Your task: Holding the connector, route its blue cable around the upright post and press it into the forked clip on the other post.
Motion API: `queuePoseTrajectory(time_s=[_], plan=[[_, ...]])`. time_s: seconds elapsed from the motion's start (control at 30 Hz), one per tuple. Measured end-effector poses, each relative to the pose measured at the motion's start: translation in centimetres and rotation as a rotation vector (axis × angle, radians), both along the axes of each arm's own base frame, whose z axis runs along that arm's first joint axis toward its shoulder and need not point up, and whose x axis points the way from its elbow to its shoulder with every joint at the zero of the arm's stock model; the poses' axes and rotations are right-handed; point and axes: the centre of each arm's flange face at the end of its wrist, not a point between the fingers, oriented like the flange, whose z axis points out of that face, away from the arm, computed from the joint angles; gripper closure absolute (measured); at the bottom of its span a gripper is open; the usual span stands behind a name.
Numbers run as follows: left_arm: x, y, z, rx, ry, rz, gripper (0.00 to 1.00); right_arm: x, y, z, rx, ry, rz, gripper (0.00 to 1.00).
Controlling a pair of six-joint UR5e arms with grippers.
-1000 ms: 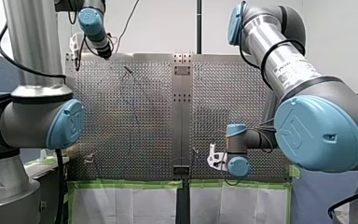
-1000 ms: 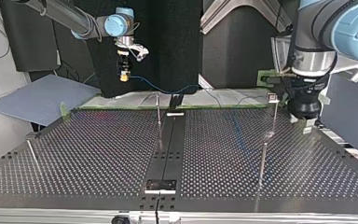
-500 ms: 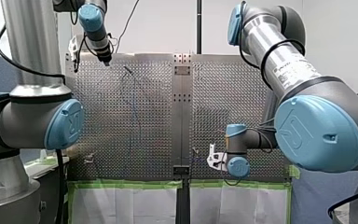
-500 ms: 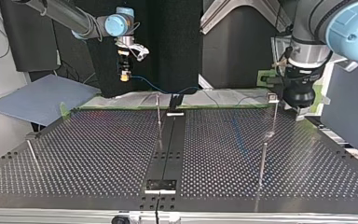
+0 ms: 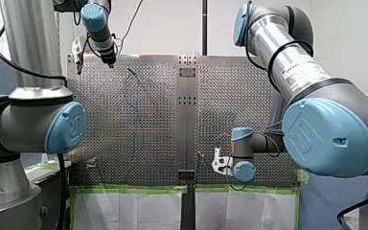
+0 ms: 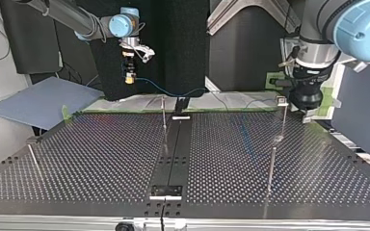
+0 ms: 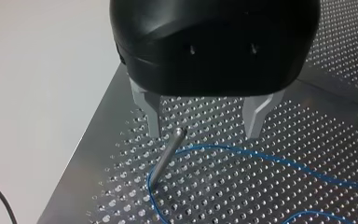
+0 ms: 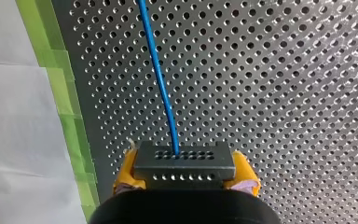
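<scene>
In the right wrist view my right gripper (image 8: 184, 177) has its yellow pads shut on the black connector (image 8: 184, 161). The blue cable (image 8: 161, 79) runs out of the connector over the perforated table. The top view shows this gripper (image 6: 129, 77) held above the table's far edge, with the cable (image 6: 173, 93) sagging away from it. My left gripper (image 7: 204, 134) is black with metal fingers and stands open just above a plain upright post (image 7: 165, 158). The cable (image 7: 261, 156) curves around that post's base. In the top view the left gripper (image 6: 308, 113) hangs beside a post with a small square head (image 6: 283, 108).
Other thin posts stand near the table's middle (image 6: 164, 115), at the top view's right (image 6: 271, 168) and at its left (image 6: 33, 159). A dark strip (image 6: 173, 159) runs down the centre. Green tape (image 8: 65, 93) and white paper line the table's edge. A blue-grey sheet (image 6: 38, 101) lies beside the table.
My left arm has lifted a little and moved left in the top view, toward the square-headed post. My right gripper has stayed where it was with the connector.
</scene>
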Motion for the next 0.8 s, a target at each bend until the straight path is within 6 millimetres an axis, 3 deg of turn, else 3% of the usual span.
queuePoseTrajectory(time_s=[0.63,0.8], plan=[[-0.04,-0.59,-0.12,-0.017,-0.014,-0.011,0.15,0.12,0.15,-0.04,0.003,0.001,0.003,1.0],[0.18,-0.66,-0.96,-0.022,-0.021,-0.017,0.15,0.13,0.15,-0.01,0.002,0.001,0.003,1.0]])
